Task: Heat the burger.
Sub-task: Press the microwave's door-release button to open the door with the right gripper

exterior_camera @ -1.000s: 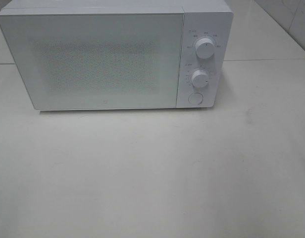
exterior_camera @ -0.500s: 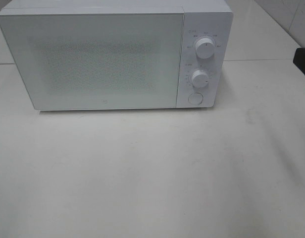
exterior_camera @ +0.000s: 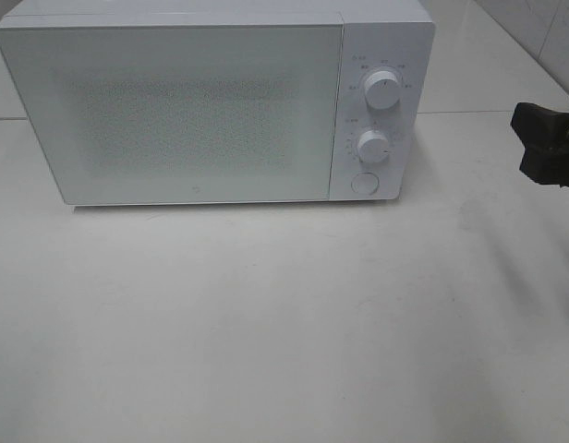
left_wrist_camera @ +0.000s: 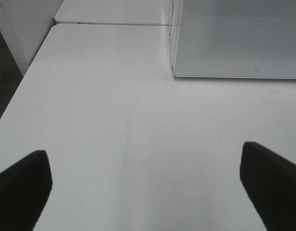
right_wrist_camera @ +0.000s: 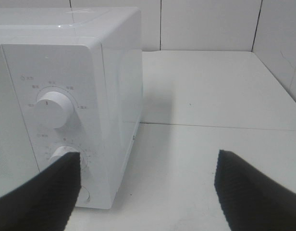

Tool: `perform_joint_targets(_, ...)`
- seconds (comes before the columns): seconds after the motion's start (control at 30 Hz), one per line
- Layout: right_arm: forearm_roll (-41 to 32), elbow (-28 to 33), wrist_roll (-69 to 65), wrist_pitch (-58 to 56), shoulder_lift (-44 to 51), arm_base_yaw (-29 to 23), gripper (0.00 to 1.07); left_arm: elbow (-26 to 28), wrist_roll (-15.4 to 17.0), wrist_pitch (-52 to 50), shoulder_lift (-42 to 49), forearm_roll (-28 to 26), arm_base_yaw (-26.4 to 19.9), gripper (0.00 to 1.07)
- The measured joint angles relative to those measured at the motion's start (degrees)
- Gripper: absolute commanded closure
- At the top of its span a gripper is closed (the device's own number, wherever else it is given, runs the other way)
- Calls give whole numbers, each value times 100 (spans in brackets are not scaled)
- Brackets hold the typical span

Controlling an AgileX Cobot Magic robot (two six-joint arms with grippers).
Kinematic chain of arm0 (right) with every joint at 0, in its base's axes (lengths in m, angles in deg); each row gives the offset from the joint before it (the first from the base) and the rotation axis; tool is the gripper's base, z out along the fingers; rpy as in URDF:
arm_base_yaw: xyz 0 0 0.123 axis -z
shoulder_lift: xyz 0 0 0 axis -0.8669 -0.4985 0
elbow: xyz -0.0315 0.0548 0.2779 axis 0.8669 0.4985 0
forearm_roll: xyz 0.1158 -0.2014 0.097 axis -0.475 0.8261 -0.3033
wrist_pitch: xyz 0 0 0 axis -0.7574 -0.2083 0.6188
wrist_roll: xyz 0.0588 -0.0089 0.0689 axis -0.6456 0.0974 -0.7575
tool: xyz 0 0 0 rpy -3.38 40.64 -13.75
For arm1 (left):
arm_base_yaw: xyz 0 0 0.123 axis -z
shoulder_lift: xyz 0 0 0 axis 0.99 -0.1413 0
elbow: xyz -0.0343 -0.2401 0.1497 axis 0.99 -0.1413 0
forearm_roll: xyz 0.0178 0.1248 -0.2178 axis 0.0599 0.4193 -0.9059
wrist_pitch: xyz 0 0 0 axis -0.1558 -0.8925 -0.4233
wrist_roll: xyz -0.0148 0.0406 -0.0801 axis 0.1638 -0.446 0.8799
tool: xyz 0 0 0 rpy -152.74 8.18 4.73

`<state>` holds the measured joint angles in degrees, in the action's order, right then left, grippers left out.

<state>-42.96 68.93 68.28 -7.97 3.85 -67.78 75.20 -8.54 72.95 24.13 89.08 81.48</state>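
1. Burger: it shows in no view, and nothing tells whether it sits behind the closed, speckled door (exterior_camera: 174,111) of the microwave (exterior_camera: 201,18).
2. The right claw (right_wrist_camera: 148,156), spread wide and empty, hangs over the table (exterior_camera: 266,323) off the microwave's control end, facing the panel.
3. The left claw (left_wrist_camera: 143,149), equally spread and empty, hovers over bare table near the microwave's other front corner, well apart from the controls.
4. The step in hand looks like an approach to the panel, which carries an upper knob (exterior_camera: 383,90), a lower knob (exterior_camera: 373,146) and a round button (exterior_camera: 363,182) beneath them.
5. Done well, the right claw lines up square with one control before touching it. For a knob, it centres the fingers on either side. For the button, it narrows first and pushes straight in, so the light microwave does not slide on the table.
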Motion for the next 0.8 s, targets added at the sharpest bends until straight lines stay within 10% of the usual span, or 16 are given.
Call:
perform_joint_targets(0.27,-413,0,218,201,-435,-269,27,0,0,0,0,0,0,7)
perform_joint_targets(0.8,-3186,-46,1490,1908,-2338,-2962,31,0,0,0,0,0,0,7)
